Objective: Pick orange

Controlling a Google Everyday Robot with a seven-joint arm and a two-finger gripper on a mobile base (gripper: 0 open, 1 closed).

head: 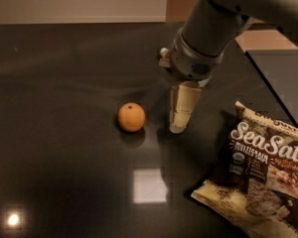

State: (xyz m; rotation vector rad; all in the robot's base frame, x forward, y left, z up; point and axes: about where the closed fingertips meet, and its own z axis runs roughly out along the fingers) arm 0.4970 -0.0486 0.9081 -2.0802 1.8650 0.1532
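The gripper [177, 128] hangs just beside the orange [131, 117]; it's open. The orange seems light and firm, so pinch its sides.

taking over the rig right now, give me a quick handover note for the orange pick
Gripper: pointing down well above the dark table, beside the orange, between it and the chip bag. It is not touching the orange and nothing shows in its grasp.
Orange: sitting on the table, stem dot up, with nothing against it.
Chip bag: lying flat towards the near edge, apart from both.
Done: the gripper is next to the orange.
Left: centre the gripper over the orange, grasp it, and lift it off the table.
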